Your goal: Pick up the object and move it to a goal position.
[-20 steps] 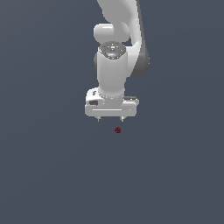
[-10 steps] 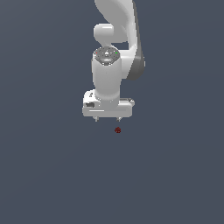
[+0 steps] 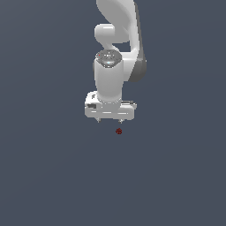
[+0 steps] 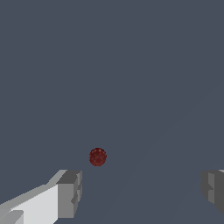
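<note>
The object is a tiny dark red roundish blob (image 3: 118,131) on the dark grey-blue ground, just below the white gripper (image 3: 110,121) in the exterior view. In the wrist view the blob (image 4: 97,156) lies ahead of the two grey fingertips (image 4: 70,192), nearer one of them but within the span between them. The gripper (image 4: 142,190) is open wide and holds nothing. Its fingers point down, and the white arm rises above it.
The arm has turned and shifted slightly toward the exterior view's left. The gripper stays open. The red blob has not moved.
</note>
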`<control>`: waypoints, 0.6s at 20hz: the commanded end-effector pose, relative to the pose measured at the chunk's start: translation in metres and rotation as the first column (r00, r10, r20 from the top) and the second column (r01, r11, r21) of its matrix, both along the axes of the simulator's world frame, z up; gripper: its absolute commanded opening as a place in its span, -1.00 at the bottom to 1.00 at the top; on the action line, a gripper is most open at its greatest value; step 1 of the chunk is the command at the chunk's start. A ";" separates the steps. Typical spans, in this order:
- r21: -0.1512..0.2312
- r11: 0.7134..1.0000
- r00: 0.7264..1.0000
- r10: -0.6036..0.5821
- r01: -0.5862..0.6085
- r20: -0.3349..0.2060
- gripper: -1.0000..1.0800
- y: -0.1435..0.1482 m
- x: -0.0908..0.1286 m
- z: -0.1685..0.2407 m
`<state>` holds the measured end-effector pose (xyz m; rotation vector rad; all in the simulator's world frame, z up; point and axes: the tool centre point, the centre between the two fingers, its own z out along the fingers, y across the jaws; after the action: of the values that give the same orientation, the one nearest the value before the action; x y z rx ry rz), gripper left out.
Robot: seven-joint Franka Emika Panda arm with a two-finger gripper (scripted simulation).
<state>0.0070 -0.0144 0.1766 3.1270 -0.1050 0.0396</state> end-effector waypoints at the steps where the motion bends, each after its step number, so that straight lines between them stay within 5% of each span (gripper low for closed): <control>1: 0.003 0.999 0.999 -0.037 0.037 -0.001 0.92 0.002 -0.001 -0.003; 12: 0.019 0.956 0.957 -0.291 0.292 -0.009 0.92 0.014 -0.006 -0.025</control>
<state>0.0022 -0.0023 0.1552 3.1023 -0.5045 0.0278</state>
